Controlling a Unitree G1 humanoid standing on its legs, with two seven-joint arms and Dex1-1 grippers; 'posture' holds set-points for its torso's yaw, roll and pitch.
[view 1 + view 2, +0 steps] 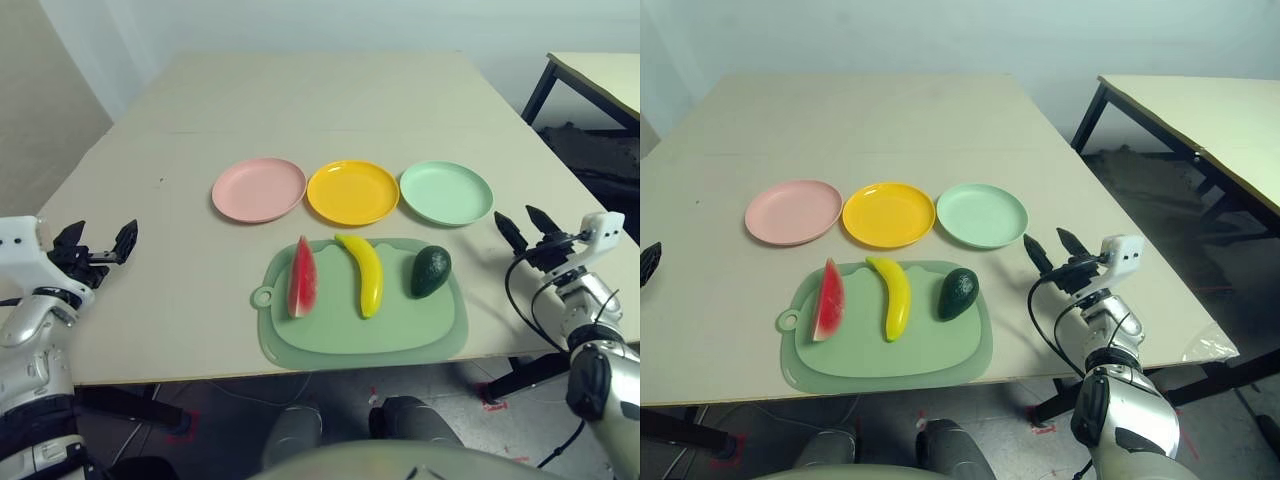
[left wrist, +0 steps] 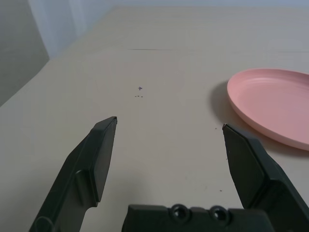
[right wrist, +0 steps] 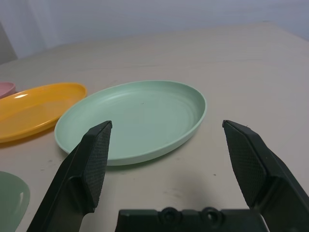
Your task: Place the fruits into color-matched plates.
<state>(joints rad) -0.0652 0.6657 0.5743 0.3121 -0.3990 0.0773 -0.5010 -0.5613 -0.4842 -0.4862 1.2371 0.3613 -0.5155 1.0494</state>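
From my head camera, the matte beige table carries three round, shallow, smooth plastic plates in a row: pink plate on my left, yellow plate in the middle, mint plate on my right, rims nearly touching. Nearer to me lies a pale green mat, a rounded rectangle with a small ring tab at one corner. On it sit all three fruits, apart from one another: a watermelon wedge, red flesh with a thin green rind, standing on its edge; a glossy curved banana at the centre; a dark, egg-shaped avocado on the right. My left gripper hovers over the table's left edge, empty, its pointed black fingers spread wide. My right gripper hangs just off the mint plate's right side, equally wide and empty.

My left wrist camera looks along two flat, wedge-shaped fingers standing far apart over bare tabletop, the pink plate's rim ahead to one side.

My right wrist camera shows fingers with finely ribbed pads held wide, framing the mint plate with its faint concentric rings; the yellow plate sits beside it.
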